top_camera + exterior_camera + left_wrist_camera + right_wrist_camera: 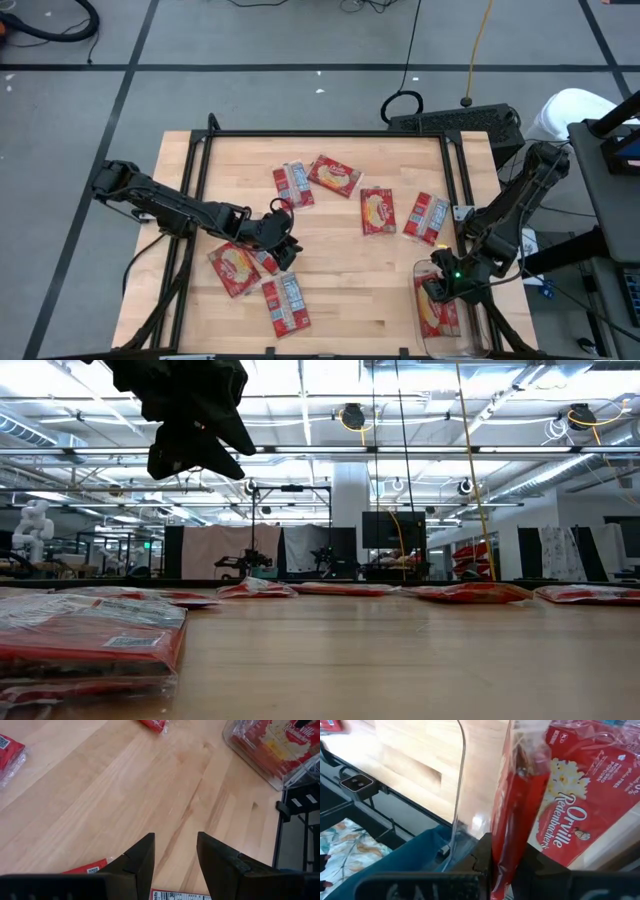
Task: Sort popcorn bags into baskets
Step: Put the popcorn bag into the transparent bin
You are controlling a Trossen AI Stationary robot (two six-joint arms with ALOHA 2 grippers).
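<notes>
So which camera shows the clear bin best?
The high view: the whole bin shows at the table's right front corner, with the right tool over it. The wrist views show only its wall and a corner; the low view shows none.

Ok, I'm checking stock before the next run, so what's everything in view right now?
loose popcorn bags: six clearly seen, perhaps a seventh partly hidden by the left arm; red with cream or white-grey faces; scattered flat over the table's left, middle and right.
popcorn bag in the bin: at least one, red, popcorn face up, lying flat inside.
held popcorn bag: one, red, edge-on above the bin.
clear bin: one, see-through, at the table's right edge by the right arm.
table: one, light wood, black frame.
left gripper: dark, jaws open and empty, above the left bags.
right gripper: dark, jaws shut on the held bag, over the bin.
</notes>
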